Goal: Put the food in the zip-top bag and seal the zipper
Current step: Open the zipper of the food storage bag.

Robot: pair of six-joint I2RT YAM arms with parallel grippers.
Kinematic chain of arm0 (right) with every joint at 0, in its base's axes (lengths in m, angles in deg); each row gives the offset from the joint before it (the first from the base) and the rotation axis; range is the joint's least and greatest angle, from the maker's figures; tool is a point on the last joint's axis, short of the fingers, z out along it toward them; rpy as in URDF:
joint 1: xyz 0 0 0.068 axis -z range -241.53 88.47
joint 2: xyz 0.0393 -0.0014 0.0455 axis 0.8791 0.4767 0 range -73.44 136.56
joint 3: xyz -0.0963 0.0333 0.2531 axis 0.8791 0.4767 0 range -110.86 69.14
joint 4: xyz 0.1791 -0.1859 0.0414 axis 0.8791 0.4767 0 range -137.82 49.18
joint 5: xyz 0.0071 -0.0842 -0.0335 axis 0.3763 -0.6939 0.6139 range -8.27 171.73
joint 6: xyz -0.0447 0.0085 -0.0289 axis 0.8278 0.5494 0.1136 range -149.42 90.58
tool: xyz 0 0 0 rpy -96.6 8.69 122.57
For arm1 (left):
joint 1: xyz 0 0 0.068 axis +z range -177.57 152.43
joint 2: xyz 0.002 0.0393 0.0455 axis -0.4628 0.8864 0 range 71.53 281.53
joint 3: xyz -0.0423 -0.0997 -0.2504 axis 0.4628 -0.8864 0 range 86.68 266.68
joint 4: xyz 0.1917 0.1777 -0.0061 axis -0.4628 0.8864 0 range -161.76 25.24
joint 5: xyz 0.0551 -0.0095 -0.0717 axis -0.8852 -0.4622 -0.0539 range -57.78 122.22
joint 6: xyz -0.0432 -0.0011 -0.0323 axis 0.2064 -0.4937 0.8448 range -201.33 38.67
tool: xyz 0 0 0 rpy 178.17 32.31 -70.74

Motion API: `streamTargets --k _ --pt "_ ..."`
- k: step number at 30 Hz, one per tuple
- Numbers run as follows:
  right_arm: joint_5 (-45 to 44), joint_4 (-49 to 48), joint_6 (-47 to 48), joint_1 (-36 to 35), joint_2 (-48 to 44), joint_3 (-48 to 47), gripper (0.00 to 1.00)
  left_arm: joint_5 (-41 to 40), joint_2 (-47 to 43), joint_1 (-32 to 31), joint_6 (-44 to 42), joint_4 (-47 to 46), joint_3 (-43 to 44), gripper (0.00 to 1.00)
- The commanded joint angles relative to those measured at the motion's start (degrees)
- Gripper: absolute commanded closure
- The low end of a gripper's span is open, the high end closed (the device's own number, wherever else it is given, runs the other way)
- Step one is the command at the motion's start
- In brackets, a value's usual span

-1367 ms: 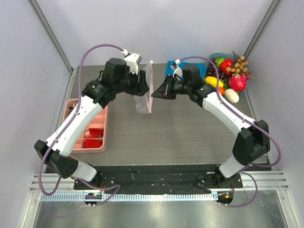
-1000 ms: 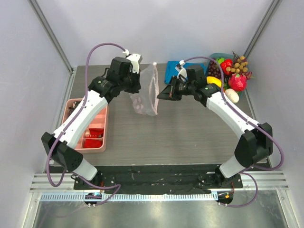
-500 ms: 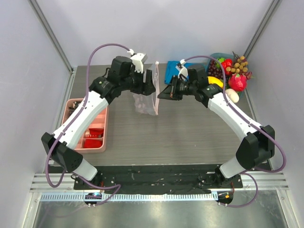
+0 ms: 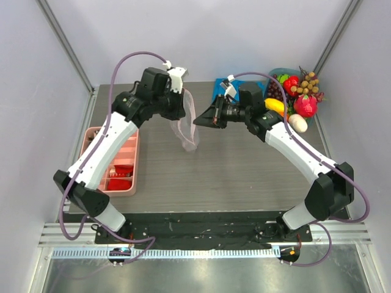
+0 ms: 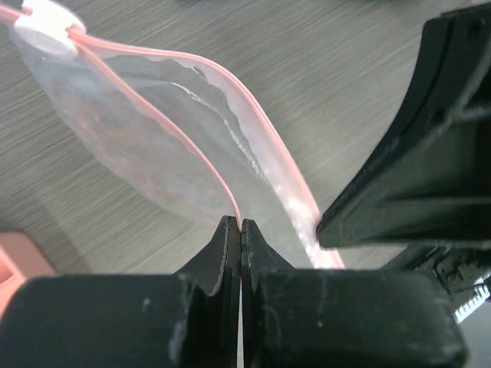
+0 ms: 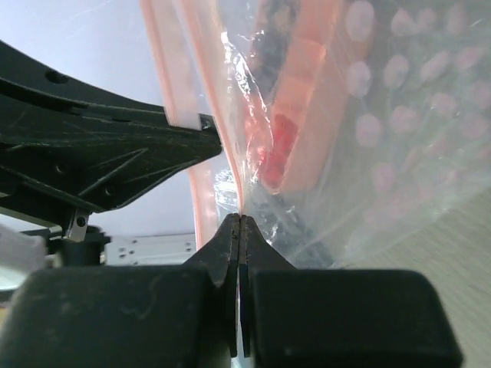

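Note:
The clear zip-top bag [image 4: 186,131] hangs above the table's back middle, between my two grippers. My left gripper [image 4: 184,108] is shut on one lip of the pink zipper [image 5: 301,208], pinching it at the fingertips [image 5: 240,225]. My right gripper [image 4: 197,121] is shut on the other lip [image 6: 239,221], so the bag's mouth gapes between them. A white slider [image 5: 44,31] sits at the zipper's far end. The food [image 4: 297,101], a pile of glossy toy fruits, lies at the back right, apart from both grippers. The frames show nothing inside the bag [image 6: 383,130].
A pink compartment tray [image 4: 98,137] with red pieces stands at the left edge. A folded blue cloth [image 4: 220,88] lies at the back behind the right gripper. The fruits rest in a teal dish [image 4: 278,72] near the right wall.
My left gripper opened and shut again on the bag's zipper lip. The right gripper rose and shifted left with its lip, and the bag now hangs with its mouth spread.

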Motion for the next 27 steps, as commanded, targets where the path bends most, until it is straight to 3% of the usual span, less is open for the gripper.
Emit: streamTargets --k 1,8,14,22,27 --pt "3.9 -12.0 -12.2 -0.4 -4.7 3.4 0.99 1.1 -4.9 0.2 -5.4 11.6 6.5 1.0" --pt "3.8 -7.8 -6.6 2.0 -5.7 11.5 0.99 5.5 6.0 -0.6 -6.2 18.0 11.7 1.0" --pt "-3.0 5.2 8.3 7.2 -7.7 13.1 0.99 9.9 13.5 -0.6 -3.4 15.0 13.6 1.0" --pt "-17.2 16.1 24.2 14.2 -9.0 15.2 0.99 9.8 9.1 3.4 -1.2 3.5 2.4 1.0" --pt "-16.7 16.0 26.7 14.4 -8.8 15.9 0.99 13.5 4.9 3.5 -1.2 0.1 -3.7 1.0"
